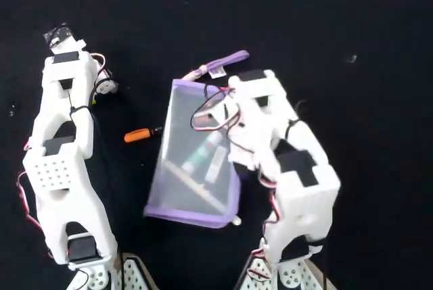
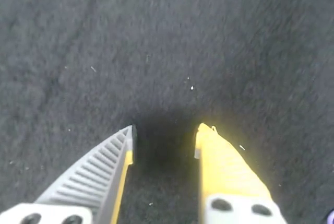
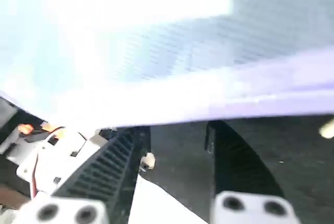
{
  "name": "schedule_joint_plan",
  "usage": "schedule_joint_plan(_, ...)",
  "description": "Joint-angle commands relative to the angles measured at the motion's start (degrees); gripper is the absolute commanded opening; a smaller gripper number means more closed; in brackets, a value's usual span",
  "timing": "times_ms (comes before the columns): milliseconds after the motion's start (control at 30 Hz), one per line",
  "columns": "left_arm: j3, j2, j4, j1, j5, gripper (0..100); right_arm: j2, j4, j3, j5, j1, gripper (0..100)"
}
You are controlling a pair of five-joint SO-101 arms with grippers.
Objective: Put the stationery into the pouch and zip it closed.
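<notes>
Partly done, I judge: some stationery lies inside the pouch point(image 1: 193, 161) at mid-counter point(image 1: 365, 101), but an orange pen point(image 1: 139, 134) rests just left of it, and zipping remains. The left claw point(image 2: 164, 140) is released above bare counter. The right claw point(image 3: 177, 140), also released, sits at the pouch's right edge.

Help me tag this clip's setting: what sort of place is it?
Likely a robotics lab bench: white left arm and right arm at a black table, purple pouch and orange pen laid out.
</notes>
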Motion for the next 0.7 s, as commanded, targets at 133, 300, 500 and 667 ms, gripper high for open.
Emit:
schedule_joint_plan(133, -0.9, -0.1, -1.8, -1.0, 0.6, 20, -8.7, -10.5, -9.1, 0.6, 10.7, 17.0)
schedule_joint_plan(300, -0.9, -0.1, -1.8, -1.0, 0.6, 20, -5.8, -21.6, -23.5, 0.5, 18.8, 17.2)
schedule_joint_plan(500, -0.9, -0.1, -1.8, -1.0, 0.6, 20, 5.8, -24.1, -40.3, -0.5, 15.7, 17.2)
schedule_joint_plan(667, -1.0, -0.1, -1.8, -1.0, 0.6, 20, 20.7, -24.1, -59.7, -4.0, 12.0, 17.3)
